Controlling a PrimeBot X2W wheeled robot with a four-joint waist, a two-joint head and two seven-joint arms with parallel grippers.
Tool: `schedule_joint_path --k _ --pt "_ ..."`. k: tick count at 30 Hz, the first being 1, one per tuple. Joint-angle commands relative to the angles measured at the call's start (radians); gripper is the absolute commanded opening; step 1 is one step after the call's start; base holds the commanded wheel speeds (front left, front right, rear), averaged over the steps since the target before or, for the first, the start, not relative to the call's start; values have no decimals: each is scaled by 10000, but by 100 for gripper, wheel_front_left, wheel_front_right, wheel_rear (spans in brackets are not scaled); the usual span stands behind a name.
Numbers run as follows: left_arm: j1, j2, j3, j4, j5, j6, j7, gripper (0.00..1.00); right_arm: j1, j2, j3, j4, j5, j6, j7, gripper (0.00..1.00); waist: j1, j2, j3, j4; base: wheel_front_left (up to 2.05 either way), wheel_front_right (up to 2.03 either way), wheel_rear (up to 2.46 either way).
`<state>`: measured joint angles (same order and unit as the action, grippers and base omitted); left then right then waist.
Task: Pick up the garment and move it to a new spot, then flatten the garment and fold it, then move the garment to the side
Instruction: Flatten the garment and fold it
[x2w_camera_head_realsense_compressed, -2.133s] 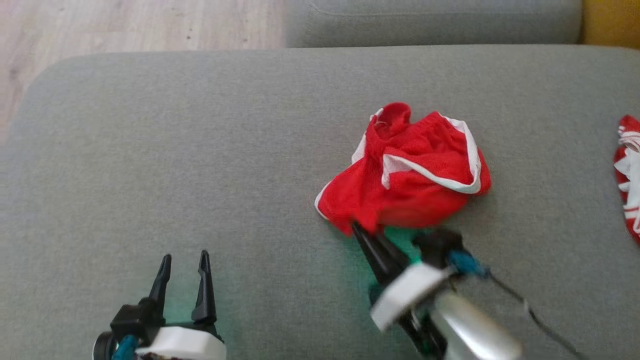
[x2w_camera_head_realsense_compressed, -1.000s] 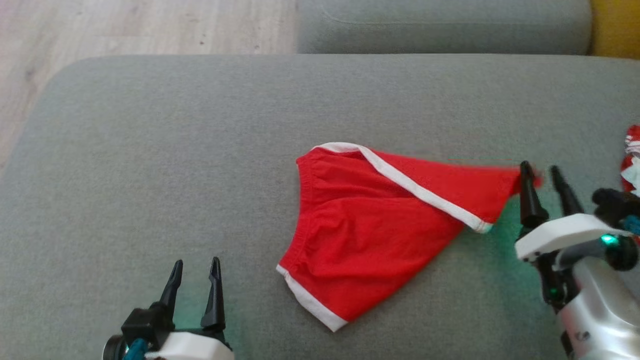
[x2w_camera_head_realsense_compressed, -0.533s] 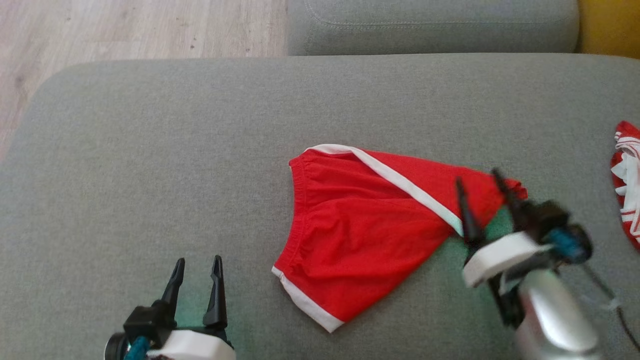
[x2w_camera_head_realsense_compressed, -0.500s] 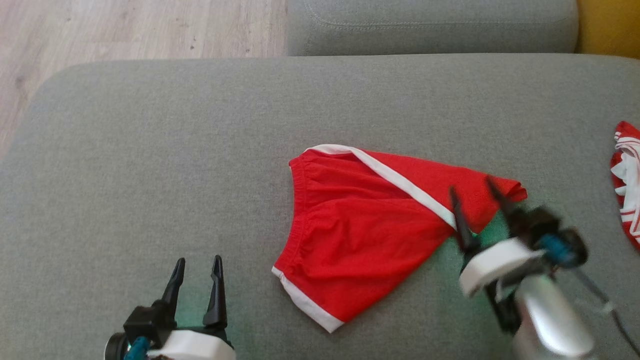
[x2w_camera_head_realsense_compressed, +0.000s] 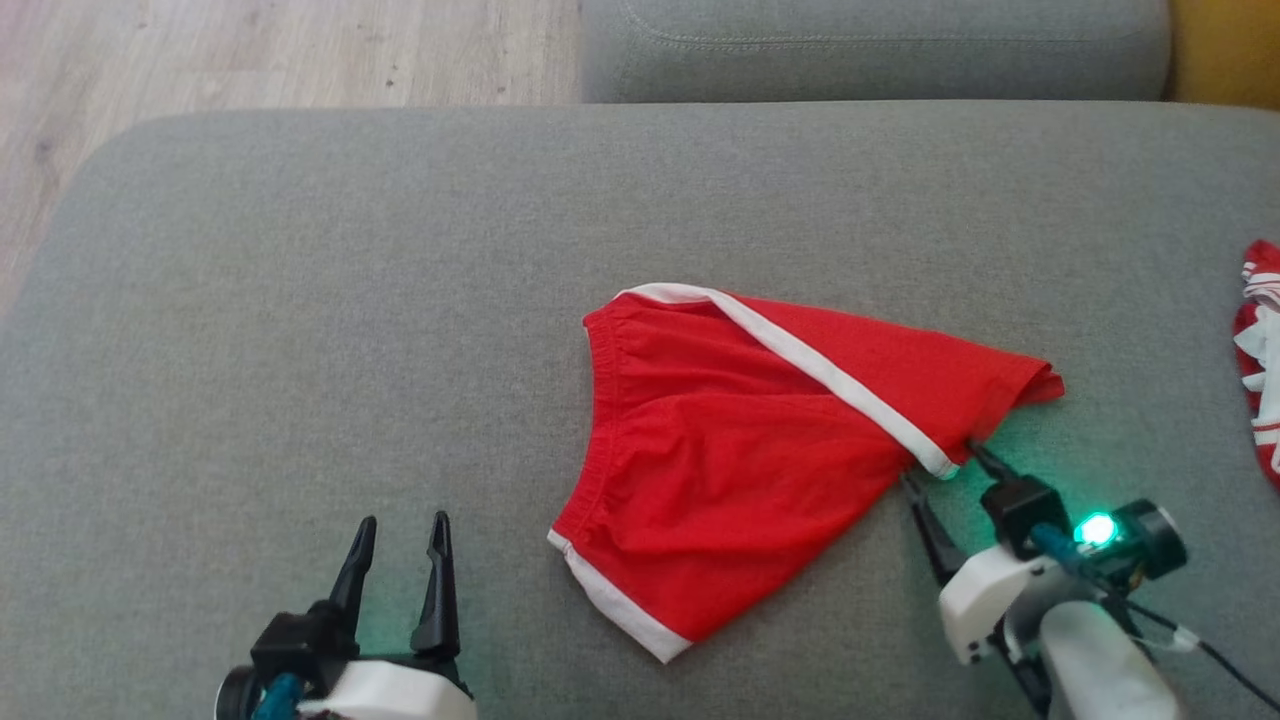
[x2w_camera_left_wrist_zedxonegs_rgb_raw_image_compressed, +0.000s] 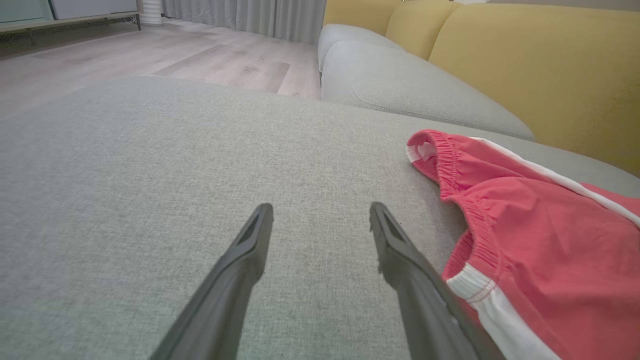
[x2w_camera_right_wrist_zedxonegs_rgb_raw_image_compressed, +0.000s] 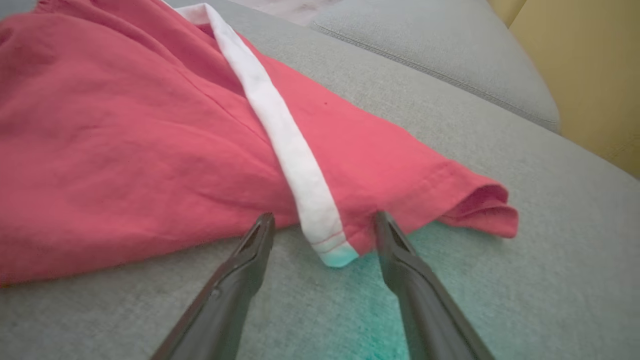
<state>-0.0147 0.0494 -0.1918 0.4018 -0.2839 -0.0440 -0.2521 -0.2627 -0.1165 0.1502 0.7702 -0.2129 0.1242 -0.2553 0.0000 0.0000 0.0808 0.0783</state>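
Garment (x2w_camera_head_realsense_compressed: 760, 450): red shorts on grey cushion (x2w_camera_head_realsense_compressed: 300, 300), long axis 8-to-2 o'clock, narrow end pointing 2 o'clock. Right gripper (x2w_camera_head_realsense_compressed: 940, 465): jaws spread at its 3 o'clock edge. Left gripper (x2w_camera_head_realsense_compressed: 402, 522): spread, empty, 8 o'clock.

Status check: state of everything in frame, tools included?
red shorts: spread out on grey cushion, unfolded, not gripped.
left tool: open, empty, apart from shorts.
right tool: open, tips straddling the white-trimmed hem corner.
red-and-white garment: bunched, cut off by frame edge.
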Motion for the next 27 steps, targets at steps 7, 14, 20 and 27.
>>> schedule_joint_path --k 7,14,20,27 --pt "-295 9 271 -322 -170 43 -97 100 -651 71 -693 -324 -807 65 -65 100 0 0 84 93 0 0 0" --pt "-326 8 221 -395 -247 81 -97 100 -632 111 -1209 -409 -1211 65 -65 0 0 0 77 36 0 0 0" --pt "-309 8 317 -521 -227 87 -97 100 -314 14 -1344 -2282 -668 65 -65 0 0 0 -46 -260 0 0 0" --pt "-405 8 259 -607 -371 31 -97 100 1186 -458 -1392 -2911 -199 65 -65 0 0 0 -135 -650 0 0 0"
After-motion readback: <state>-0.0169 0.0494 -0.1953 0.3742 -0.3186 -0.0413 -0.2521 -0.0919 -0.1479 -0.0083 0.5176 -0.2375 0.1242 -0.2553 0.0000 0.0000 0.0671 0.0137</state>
